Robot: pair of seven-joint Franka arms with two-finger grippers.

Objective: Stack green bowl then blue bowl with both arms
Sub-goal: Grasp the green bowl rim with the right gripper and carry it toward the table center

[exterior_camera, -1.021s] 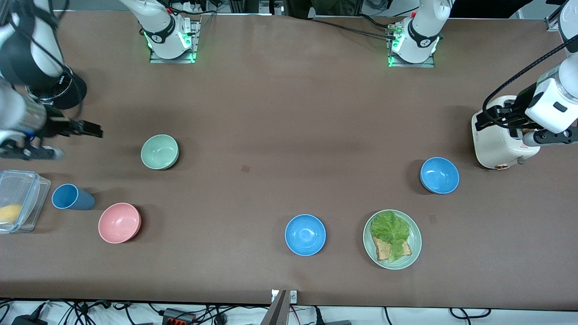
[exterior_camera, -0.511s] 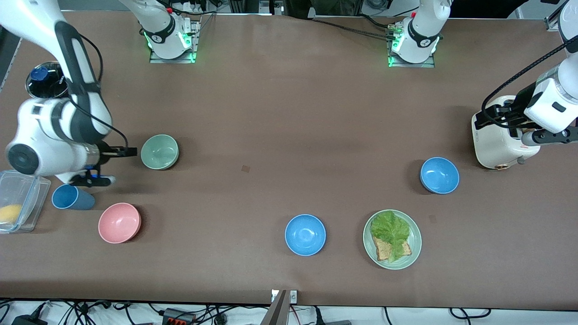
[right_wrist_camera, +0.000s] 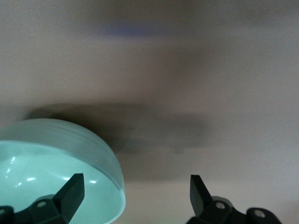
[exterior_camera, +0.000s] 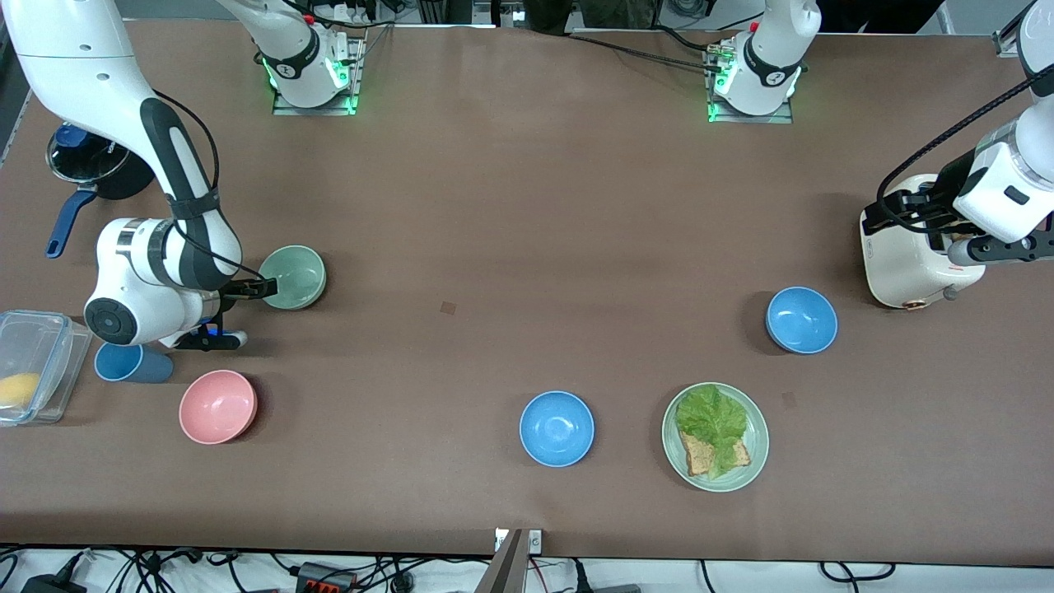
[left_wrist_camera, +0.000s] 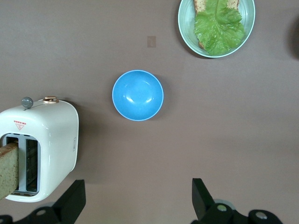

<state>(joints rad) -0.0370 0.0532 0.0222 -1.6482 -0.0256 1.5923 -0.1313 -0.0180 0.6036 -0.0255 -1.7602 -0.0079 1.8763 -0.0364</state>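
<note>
The pale green bowl [exterior_camera: 295, 276] stands upright toward the right arm's end of the table. My right gripper [exterior_camera: 257, 288] is open at its rim. In the right wrist view, one finger is over the inside of the green bowl [right_wrist_camera: 51, 172] and the other is outside it, so the right gripper [right_wrist_camera: 135, 186] straddles the rim. Two blue bowls stand on the table: one [exterior_camera: 801, 319] near the toaster, one [exterior_camera: 557, 428] nearer the front camera. My left gripper [exterior_camera: 893, 216] is open and empty over the toaster. The left wrist view shows the left gripper [left_wrist_camera: 137, 186] and one blue bowl [left_wrist_camera: 138, 95].
A pink bowl [exterior_camera: 217, 406], a dark blue cup [exterior_camera: 132, 362] and a clear container [exterior_camera: 41, 354] sit near the right arm. A pot [exterior_camera: 90, 169] stands farther from the camera. A white toaster [exterior_camera: 906, 263] and a green plate [exterior_camera: 753, 461] with lettuce and toast sit toward the left arm's end.
My right arm has swung in from the table's end, and its gripper has come to the green bowl's rim. The left arm has barely moved.
</note>
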